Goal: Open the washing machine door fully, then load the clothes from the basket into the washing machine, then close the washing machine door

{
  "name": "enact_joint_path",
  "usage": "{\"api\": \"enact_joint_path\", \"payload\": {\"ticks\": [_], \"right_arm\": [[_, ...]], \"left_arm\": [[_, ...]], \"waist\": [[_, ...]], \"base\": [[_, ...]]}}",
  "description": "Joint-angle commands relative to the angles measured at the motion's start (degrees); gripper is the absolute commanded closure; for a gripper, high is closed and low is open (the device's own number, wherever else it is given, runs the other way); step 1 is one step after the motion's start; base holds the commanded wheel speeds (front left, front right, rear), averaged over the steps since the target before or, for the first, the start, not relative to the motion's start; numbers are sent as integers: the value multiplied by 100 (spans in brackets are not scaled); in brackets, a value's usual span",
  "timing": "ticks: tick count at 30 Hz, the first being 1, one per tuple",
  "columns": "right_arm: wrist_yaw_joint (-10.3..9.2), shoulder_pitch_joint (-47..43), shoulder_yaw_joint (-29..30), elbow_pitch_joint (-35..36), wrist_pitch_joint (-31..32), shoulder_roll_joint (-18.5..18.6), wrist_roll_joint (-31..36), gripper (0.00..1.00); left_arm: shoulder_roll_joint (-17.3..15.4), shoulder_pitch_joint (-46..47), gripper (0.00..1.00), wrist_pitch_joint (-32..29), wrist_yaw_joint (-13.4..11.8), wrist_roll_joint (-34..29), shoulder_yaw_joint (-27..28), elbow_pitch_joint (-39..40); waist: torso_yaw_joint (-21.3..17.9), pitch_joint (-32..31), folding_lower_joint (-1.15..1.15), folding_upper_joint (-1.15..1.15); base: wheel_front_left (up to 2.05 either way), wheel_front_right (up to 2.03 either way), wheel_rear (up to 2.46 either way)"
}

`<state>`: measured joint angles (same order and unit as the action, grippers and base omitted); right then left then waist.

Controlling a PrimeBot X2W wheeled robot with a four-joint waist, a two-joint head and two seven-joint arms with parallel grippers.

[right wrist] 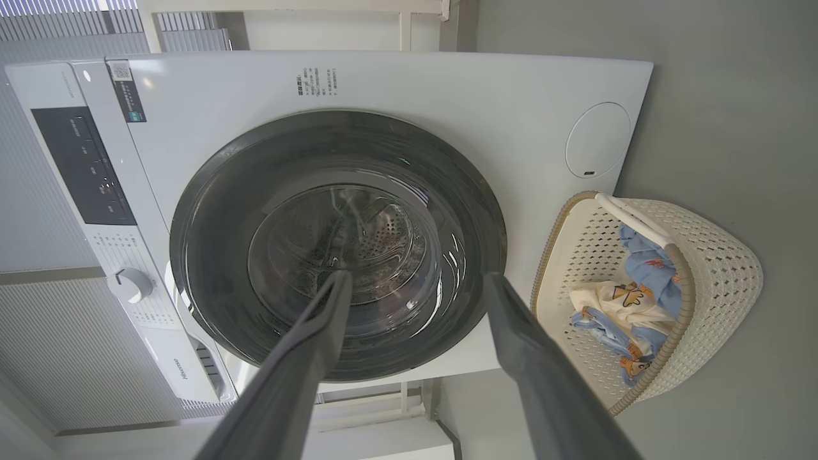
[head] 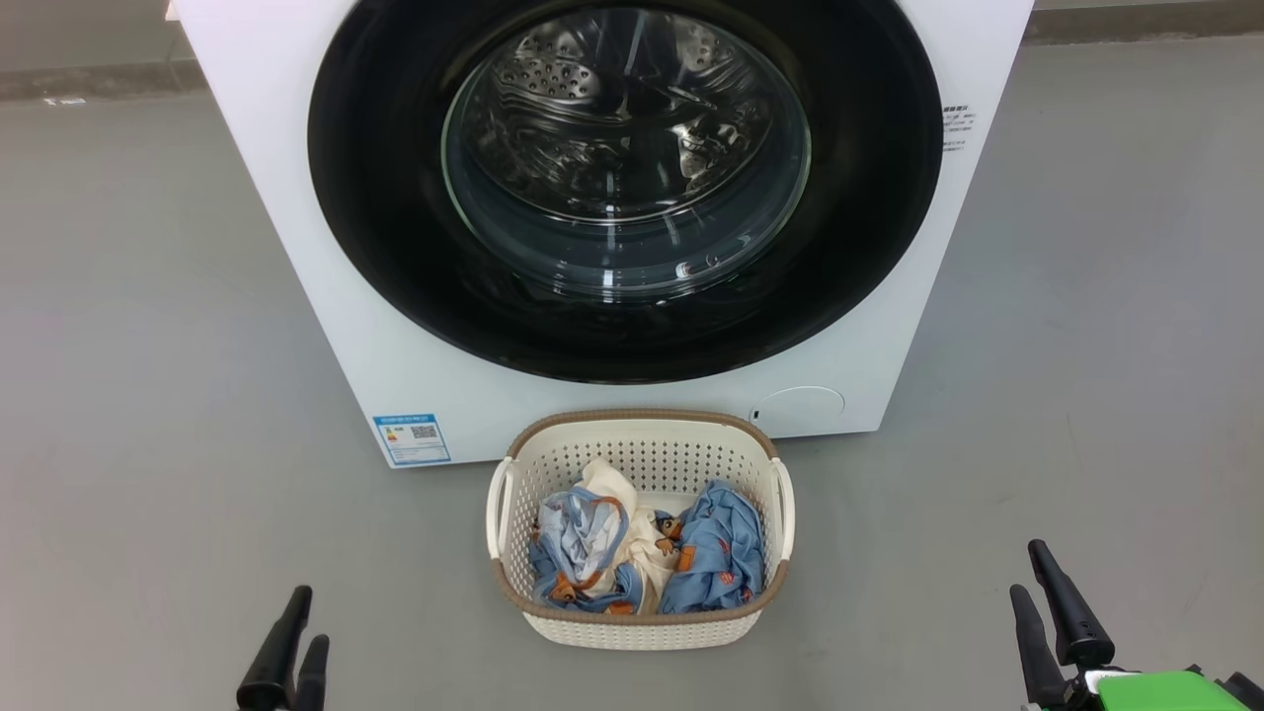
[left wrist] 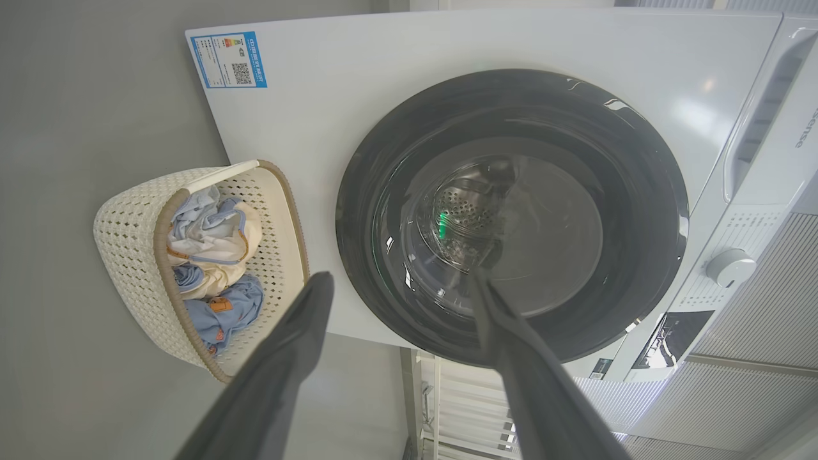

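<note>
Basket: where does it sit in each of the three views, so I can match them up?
Head view: the basket is at the bottom centre, on the floor before the washing machine.
Left wrist view: left middle, left of the door.
Right wrist view: right middle, right of the door.
Shared landmark: the round black door.

My head camera looks forward and down from high on the near side, facing the front of the washing machine (head: 296,247). It is close enough that the machine's top is cut off, and the basket (head: 642,449) stands just near of it. My 2 wrist cameras sit lower, left and right of the basket. They look along the left gripper (left wrist: 399,276) and right gripper (right wrist: 418,276) at that same front, each rolled sideways, opposite ways. All 3 views share the washing machine door (head: 395,197) and the basket.
</note>
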<state>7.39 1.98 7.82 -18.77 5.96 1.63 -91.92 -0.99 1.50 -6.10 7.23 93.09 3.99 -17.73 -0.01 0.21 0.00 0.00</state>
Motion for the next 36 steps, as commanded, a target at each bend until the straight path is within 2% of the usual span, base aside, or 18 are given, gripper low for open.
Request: {"api": "enact_joint_path", "payload": {"ticks": [1, 6, 11, 36], "right_arm": [[1, 87, -24, 131, -36, 27, 14, 0], [2, 80, -76, 150, -109, 52, 92, 0], [2, 89, -152, 152, -222, 102, 342, 0], [4, 149, -439, 195, -641, 320, 1905, 0]], "left_arm": [[-59, 105, 0, 48, 5, -39, 0, 135], [-91, 96, 0, 120, 6, -135, -45, 170], [-116, 84, 0, 222, 7, -368, -62, 226], [-253, 35, 0, 644, 11, -2105, -239, 502]], "waist": [[3, 5, 2, 0], [10, -12, 13, 0], [13, 0, 0, 0], [30, -7, 0, 0]], "base": [[0, 0, 0], [0, 0, 0], [0, 0, 0], [0, 0, 0]]}}
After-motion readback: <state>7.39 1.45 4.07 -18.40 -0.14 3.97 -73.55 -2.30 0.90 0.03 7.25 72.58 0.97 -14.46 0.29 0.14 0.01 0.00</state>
